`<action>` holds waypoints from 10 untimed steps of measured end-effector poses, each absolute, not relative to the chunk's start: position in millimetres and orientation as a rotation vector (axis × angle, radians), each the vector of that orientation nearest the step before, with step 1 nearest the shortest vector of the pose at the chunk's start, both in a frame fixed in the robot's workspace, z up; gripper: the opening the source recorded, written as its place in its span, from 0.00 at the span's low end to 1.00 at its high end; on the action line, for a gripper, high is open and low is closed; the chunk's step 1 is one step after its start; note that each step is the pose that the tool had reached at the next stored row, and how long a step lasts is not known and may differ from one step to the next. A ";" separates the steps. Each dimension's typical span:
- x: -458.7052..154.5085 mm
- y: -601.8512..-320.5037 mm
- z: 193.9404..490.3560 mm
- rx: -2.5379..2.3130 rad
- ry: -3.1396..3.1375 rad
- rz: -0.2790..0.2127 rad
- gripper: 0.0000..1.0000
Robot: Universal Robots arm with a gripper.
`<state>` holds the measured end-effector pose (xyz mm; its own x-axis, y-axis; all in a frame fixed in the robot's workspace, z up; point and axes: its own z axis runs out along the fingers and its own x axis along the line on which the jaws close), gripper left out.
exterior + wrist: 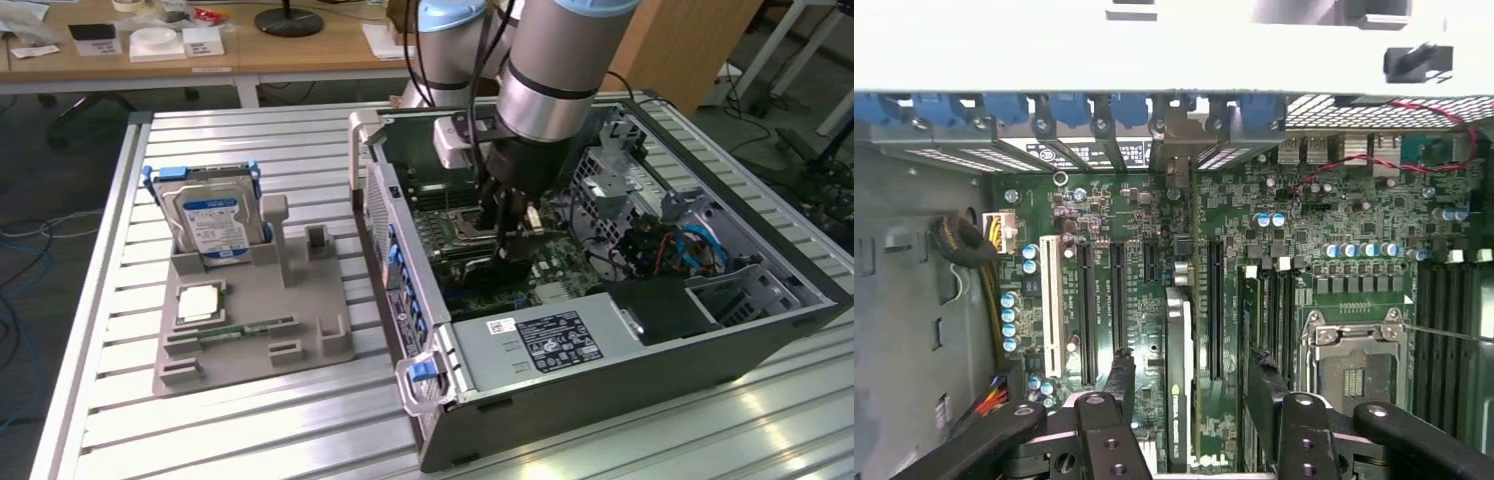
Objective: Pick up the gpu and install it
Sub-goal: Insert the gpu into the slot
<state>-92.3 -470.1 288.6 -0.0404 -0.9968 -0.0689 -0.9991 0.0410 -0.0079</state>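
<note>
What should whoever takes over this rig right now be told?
Gripper: open, down inside the computer case, with a finger on either side of the gpu, apparently not gripping it.
Gpu: standing edge-on in a motherboard slot, between the fingers.
Done: the card is off the table and placed in the slot.
Left: cannot tell whether it is fully seated; the arm is in the case.

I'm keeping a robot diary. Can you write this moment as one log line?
gripper: open, inside computer case | gpu: upright on motherboard, between the fingers, untouched | hard drive: standing in gray holder
</note>
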 end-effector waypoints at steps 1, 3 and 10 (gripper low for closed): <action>-92.3 -470.1 290.1 -2.137 2.226 0.065 0.57; -92.3 -470.2 293.0 -2.137 2.226 0.065 0.57; -92.3 -470.1 295.7 -2.137 2.226 0.065 0.57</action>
